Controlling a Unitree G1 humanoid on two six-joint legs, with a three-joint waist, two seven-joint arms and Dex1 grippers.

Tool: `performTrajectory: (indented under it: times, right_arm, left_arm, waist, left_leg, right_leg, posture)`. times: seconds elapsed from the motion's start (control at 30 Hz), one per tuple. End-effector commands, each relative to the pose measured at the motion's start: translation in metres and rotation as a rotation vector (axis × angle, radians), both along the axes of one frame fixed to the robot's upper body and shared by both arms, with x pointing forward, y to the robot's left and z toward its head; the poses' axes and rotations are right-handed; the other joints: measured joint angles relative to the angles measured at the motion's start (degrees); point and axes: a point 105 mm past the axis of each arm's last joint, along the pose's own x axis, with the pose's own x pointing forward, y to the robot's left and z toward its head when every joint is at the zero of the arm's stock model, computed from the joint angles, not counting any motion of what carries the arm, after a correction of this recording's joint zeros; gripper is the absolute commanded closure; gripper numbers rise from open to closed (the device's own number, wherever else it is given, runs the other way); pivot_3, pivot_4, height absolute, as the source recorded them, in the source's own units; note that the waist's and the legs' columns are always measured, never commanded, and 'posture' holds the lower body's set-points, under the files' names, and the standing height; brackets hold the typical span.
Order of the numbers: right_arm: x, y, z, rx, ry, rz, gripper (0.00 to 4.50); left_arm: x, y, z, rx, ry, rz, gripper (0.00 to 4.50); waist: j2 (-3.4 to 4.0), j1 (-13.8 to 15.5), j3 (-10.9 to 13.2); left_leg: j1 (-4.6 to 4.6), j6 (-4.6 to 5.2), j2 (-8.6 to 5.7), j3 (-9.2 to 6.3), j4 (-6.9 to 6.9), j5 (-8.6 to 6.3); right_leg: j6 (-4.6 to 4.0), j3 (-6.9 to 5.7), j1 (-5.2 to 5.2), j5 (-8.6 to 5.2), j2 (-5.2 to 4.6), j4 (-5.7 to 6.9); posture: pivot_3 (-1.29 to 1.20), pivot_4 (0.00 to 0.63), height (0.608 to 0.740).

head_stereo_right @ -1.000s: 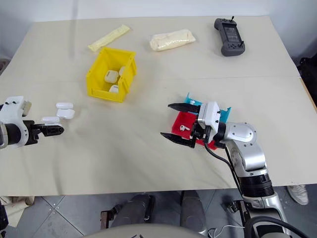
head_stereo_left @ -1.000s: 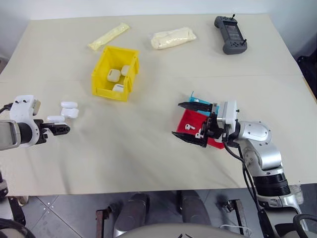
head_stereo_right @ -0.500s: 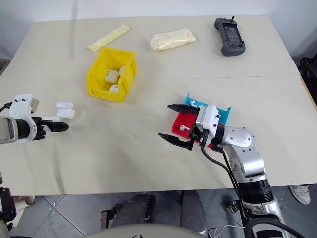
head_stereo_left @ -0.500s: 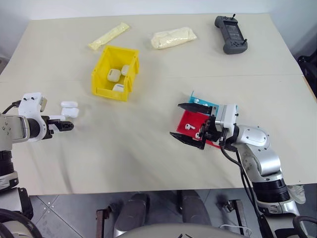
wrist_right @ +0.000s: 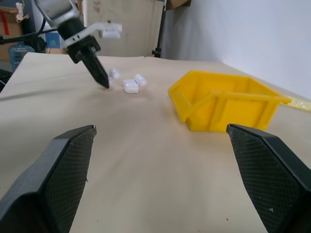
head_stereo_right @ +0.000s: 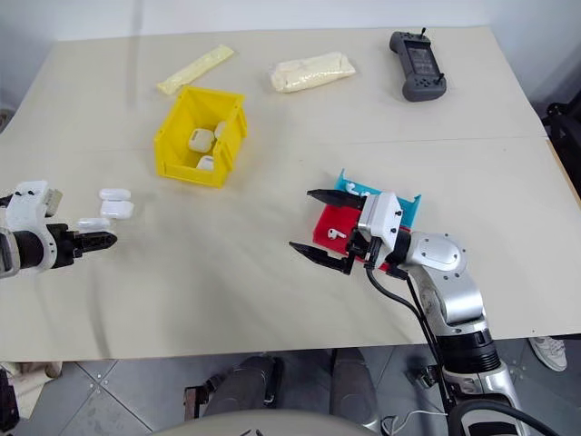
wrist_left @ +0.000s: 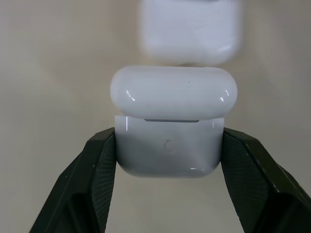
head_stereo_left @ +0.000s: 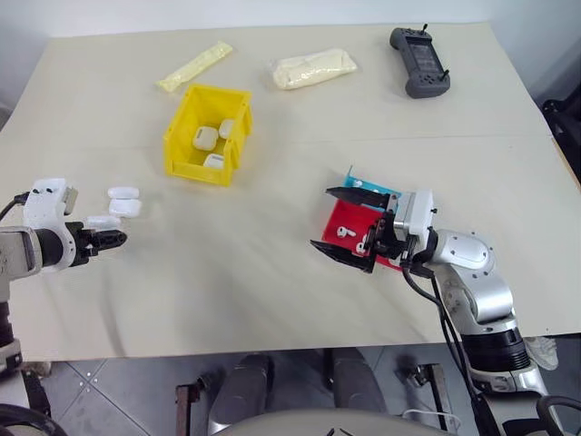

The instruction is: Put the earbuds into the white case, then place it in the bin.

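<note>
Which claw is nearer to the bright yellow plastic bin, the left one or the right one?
Left, narrowly. The left claw is down-left of the bright yellow plastic bin, shut on a glossy white earbud case. The right claw stands open, farther off to the bin's lower right.

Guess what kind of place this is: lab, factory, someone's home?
Most likely a robot lab or data-collection room. A big beige table is staged with a yellow bin of white cases and a red-and-blue tray, and a handheld controller lies at the far edge.
</note>
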Motion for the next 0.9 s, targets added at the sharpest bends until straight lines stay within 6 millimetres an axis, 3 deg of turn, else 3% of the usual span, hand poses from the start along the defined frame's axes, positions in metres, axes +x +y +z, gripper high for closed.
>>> performTrajectory:
  times: [0.03,0.13,0.2,0.37,0.47,0.57,0.77,0.9]
  right_arm:
    - [0.005,-0.016,0.013,-0.004,-0.046,-0.044,0.00]
    - [0.010,-0.028,0.016,-0.043,-0.061,-0.075,0.00]
    - [0.014,-0.040,0.017,-0.070,-0.071,-0.119,0.00]
    - [0.011,-0.072,0.016,-0.142,-0.080,-0.227,0.00]
    - [-0.003,-0.094,0.013,-0.187,-0.066,-0.313,0.00]
    - [-0.020,-0.119,0.009,-0.219,-0.043,-0.429,0.00]
    - [-0.066,-0.165,-0.016,-0.374,0.039,-0.603,0.00]
    - [-0.084,-0.175,-0.023,-0.386,0.096,-0.654,0.00]
  left_arm:
    - [-0.019,-0.049,0.049,-0.046,-0.376,-0.334,1.72]
    - [-0.026,-0.087,0.061,-0.076,-0.657,-0.502,1.72]
    - [-0.029,-0.115,0.056,-0.109,-0.785,-0.619,1.72]
    - [-0.022,-0.168,0.039,-0.208,-0.922,-0.826,1.72]
    - [-0.016,-0.203,0.029,-0.285,-0.947,-0.992,1.72]
    - [-0.012,-0.234,0.032,-0.392,-1.016,-1.132,1.72]
    - [-0.013,-0.269,0.031,-0.568,-1.035,-1.326,1.72]
    - [-0.013,-0.282,0.028,-0.603,-1.045,-1.359,1.72]
  waist:
    - [0.01,-0.11,0.00]
    - [0.02,0.53,0.00]
    - [0.04,1.29,-0.01]
    - [0.04,2.76,-0.01]
    - [0.04,3.07,-0.02]
    - [0.10,3.18,-0.05]
    - [0.10,2.83,-0.06]
    - [0.08,2.52,-0.04]
  left_leg:
    - [-0.01,0.01,0.00,0.00,0.00,-0.01]
    - [0.02,0.02,0.02,0.01,0.06,-0.01]
    - [0.12,0.01,0.05,0.07,0.10,-0.01]
    - [0.30,0.06,-0.02,0.10,0.13,-0.02]
    - [0.28,0.10,-0.05,0.08,0.13,-0.04]
    - [0.17,0.15,-0.08,0.10,0.15,-0.05]
    - [0.20,0.23,-0.12,0.29,0.14,-0.06]
    - [0.49,0.24,-0.10,0.67,0.08,-0.07]
  right_leg:
    - [-0.03,-0.01,0.01,0.02,-0.01,-0.04]
    - [-0.07,-0.08,0.13,0.04,-0.04,-0.17]
    - [-0.05,-0.11,0.28,0.05,-0.02,-0.41]
    - [-0.02,-0.11,0.54,0.07,-0.05,-0.48]
    - [-0.01,-0.12,0.55,0.07,-0.07,-0.47]
    - [0.08,-0.14,0.55,0.12,-0.07,-0.41]
    - [0.16,-0.09,0.59,0.16,0.02,-0.49]
    - [0.17,0.08,0.65,0.16,0.06,-0.55]
  posture:
    - [0.00,0.150,0.740]
    - [0.00,0.150,0.740]
    - [0.00,0.150,0.740]
    - [0.00,0.150,0.740]
    - [0.00,0.150,0.740]
    - [0.00,0.150,0.740]
    - [0.00,0.150,0.740]
    - [0.00,0.150,0.740]
